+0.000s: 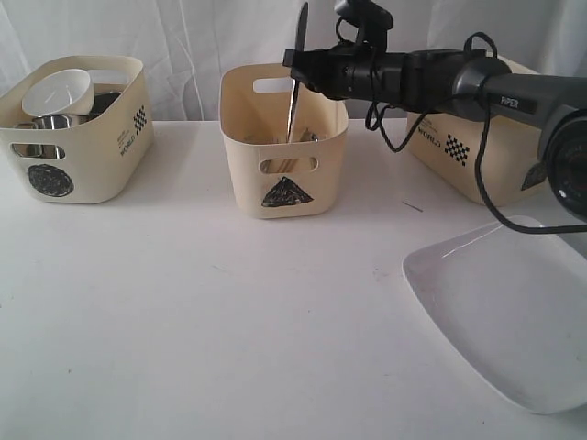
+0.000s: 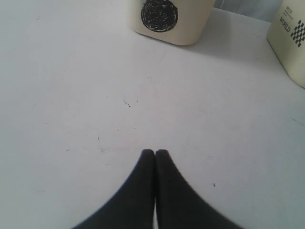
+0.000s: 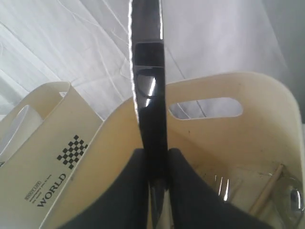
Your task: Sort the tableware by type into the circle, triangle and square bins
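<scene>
Upper centre, exterior view: the right gripper reaches across from the right edge and holds the knife upright over the triangle bin, the lower end already below the rim.
Right fingers: clenched on the knife, one dark pad on each flat side, as the right wrist view shows.
Triangle bin contents: a fork and wooden chopsticks lie on the floor of the tub, visible past the grip.
Left gripper: fingertips pressed together on nothing, low over the bare table, with the circle bin at the top of its view.
Circle bin, left of frame: it carries the white bowl, with steel ware beneath it.
Square bin: upper right, partly behind the arm; contents hidden.
Plate: lower right on the table, apparently not yet sorted.
Step in hand: by the look of it, delivering the knife to join the cutlery.
How to do it well: lower until the tip is near the tub floor before letting go, and keep the blade midway between the walls so it does not catch the rim or nudge the light tub. Open wide, then lift straight up, clear of the knife's top, before swinging away.
Risk: let go from high up, the knife could clatter onto the fork or lean out over the wall.
</scene>
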Controlling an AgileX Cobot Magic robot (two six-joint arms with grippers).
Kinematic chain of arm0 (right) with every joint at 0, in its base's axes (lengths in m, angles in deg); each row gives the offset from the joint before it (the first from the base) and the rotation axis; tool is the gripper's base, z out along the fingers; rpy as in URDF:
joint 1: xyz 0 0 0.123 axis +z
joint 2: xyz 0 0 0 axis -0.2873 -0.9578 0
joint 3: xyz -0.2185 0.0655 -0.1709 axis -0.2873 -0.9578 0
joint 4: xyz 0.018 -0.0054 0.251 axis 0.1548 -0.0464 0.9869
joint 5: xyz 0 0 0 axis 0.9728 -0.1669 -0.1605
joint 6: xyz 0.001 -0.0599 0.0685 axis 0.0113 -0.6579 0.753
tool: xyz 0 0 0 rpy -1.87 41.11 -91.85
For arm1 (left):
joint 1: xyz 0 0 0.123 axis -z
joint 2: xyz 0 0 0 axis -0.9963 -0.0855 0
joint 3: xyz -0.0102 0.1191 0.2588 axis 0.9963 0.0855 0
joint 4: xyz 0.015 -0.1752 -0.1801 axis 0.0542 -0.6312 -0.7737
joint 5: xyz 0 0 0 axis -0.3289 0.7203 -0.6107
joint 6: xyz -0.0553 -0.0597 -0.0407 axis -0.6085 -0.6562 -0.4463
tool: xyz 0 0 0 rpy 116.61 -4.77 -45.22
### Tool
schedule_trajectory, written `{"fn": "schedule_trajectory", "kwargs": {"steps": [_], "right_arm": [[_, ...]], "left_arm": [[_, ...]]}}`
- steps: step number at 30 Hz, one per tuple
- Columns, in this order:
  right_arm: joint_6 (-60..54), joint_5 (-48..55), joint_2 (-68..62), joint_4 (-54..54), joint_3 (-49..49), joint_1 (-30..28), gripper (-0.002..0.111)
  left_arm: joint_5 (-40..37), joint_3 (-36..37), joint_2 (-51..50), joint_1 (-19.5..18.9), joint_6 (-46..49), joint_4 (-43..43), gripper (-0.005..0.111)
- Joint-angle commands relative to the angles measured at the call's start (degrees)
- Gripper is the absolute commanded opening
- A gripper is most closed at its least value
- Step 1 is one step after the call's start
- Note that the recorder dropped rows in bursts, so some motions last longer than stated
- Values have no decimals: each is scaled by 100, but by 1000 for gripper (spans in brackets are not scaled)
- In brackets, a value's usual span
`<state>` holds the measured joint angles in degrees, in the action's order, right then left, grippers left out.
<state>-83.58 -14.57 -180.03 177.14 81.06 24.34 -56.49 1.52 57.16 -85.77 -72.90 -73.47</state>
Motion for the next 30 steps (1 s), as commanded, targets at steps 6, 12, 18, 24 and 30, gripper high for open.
{"fn": "schedule_trajectory", "kwargs": {"steps": [6, 12, 18, 24, 30], "right_arm": [[-6, 396, 32, -11, 39, 0, 16], [282, 754, 207, -28, 39, -36, 14], [2299, 1248, 878, -2705, 39, -147, 0], [5277, 2631, 1665, -6731, 39, -122, 0], [6529, 3781, 2421, -7764, -42, -204, 0]], "left_arm": [[26, 22, 26, 24, 2, -30, 0], [26, 22, 26, 24, 2, -30, 0], [26, 22, 26, 24, 2, -30, 0], [26, 22, 26, 24, 2, -30, 0], [26, 22, 26, 24, 2, -30, 0]]}}
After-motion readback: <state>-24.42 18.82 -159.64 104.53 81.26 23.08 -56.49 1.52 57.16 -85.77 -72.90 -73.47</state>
